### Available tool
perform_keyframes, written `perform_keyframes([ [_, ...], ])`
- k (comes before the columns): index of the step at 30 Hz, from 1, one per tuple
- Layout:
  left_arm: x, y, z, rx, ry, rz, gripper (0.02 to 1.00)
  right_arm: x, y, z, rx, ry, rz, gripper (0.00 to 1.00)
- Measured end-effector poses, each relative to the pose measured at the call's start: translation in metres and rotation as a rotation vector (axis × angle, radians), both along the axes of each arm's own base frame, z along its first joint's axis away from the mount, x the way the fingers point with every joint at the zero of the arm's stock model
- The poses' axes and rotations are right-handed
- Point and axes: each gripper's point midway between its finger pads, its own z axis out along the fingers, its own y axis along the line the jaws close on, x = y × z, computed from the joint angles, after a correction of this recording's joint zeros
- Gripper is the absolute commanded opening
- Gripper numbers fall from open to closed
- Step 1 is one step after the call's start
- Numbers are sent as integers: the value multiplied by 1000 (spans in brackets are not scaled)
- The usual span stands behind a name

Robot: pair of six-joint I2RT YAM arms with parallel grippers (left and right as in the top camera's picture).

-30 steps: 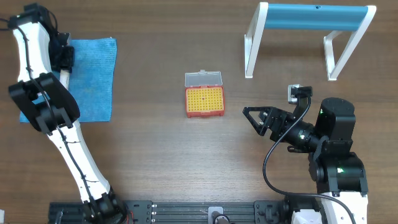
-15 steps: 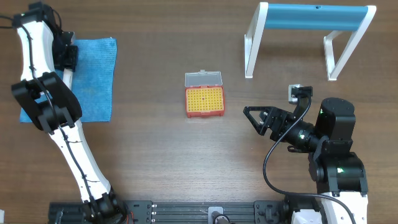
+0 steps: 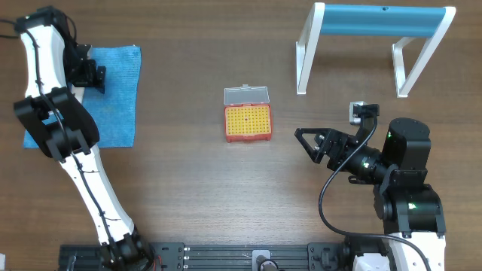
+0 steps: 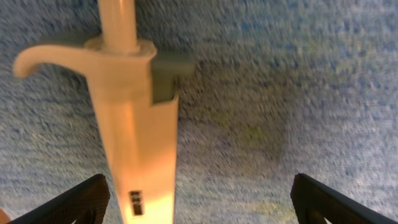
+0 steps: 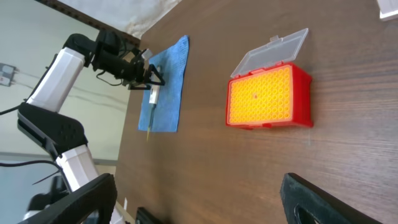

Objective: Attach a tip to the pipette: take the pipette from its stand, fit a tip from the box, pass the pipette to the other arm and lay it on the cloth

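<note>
Left gripper (image 3: pixel 98 77) hangs over the blue cloth (image 3: pixel 120 105) at the far left of the table (image 3: pixel 188 196), jaws wide apart. In the left wrist view its two fingers (image 4: pixel 78 200) stand at either side with cloth between them, gripping nothing. Pipette (image 4: pixel 140 143) lies flat on the cloth between those fingers, nearer one of them and clear of both. Its white body carries a hooked finger rest on one side and a grey button (image 4: pixel 169 78) on the other. In the right wrist view the pipette lies lengthwise along the cloth beneath the left gripper, and its thin end reaches the cloth's edge or just past it. Whether a tip is fitted cannot be told for sure. Tip box (image 3: pixel 247 123) sits near the table's middle, well apart from the cloth. It has red walls and a yellow rack, and its clear lid (image 3: pixel 246 94) is hinged open on the far side. Right gripper (image 3: pixel 304 147) is held to the right of the box and points toward it, jaws apart, holding nothing. Bare table lies between this gripper and the box. Stand (image 3: pixel 380 19), a blue bar on white legs, is at the far right corner, beyond the right arm.
</note>
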Motion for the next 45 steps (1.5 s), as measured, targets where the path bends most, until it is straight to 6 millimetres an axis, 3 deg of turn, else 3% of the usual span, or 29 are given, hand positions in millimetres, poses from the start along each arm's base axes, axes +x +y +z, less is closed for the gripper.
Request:
perform_keyframes([
  [3, 3, -2, 13, 9, -24, -2, 947, 3, -2, 1, -21, -24, -8, 855],
  [5, 6, -4, 33, 19, -66, -5, 947, 7, -5, 1, -48, -51, -17, 855],
  [9, 3, -14, 97, 11, -173, 0, 950, 16, -14, 1, -115, -105, -53, 855],
  [12, -13, -27, 158, 12, -263, 3, 950, 21, -23, -2, -180, -134, -89, 855],
  [15, -36, -38, 222, 36, -375, 25, 950, 24, -36, 1, -275, -199, -131, 855],
  [19, -73, -61, 276, 19, -464, 55, 950, 21, -50, 14, -399, -320, -172, 855],
  [23, -109, -91, 345, -12, -677, 79, 947, 9, -58, 34, -490, -454, -193, 858],
  [27, -151, -128, 394, -40, -843, 63, 947, -16, -60, 38, -533, -496, -191, 855],
  [30, -194, -160, 424, -66, -963, 23, 947, -37, -61, 32, -556, -489, -182, 855],
  [33, -237, -180, 435, -79, -1042, -3, 950, -57, -61, 24, -576, -481, -170, 858],
  [36, -276, -193, 424, -90, -1064, -3, 950, -73, -61, 22, -595, -513, -166, 860],
  [38, -300, -199, 400, -104, -1037, 12, 950, -82, -61, 17, -603, -529, -167, 855],
  [43, -335, -211, 345, -134, -976, 23, 950, -97, -67, 4, -632, -515, -191, 855],
  [45, -343, -215, 340, -145, -989, 16, 947, -97, -71, 4, -639, -514, -215, 855],
])
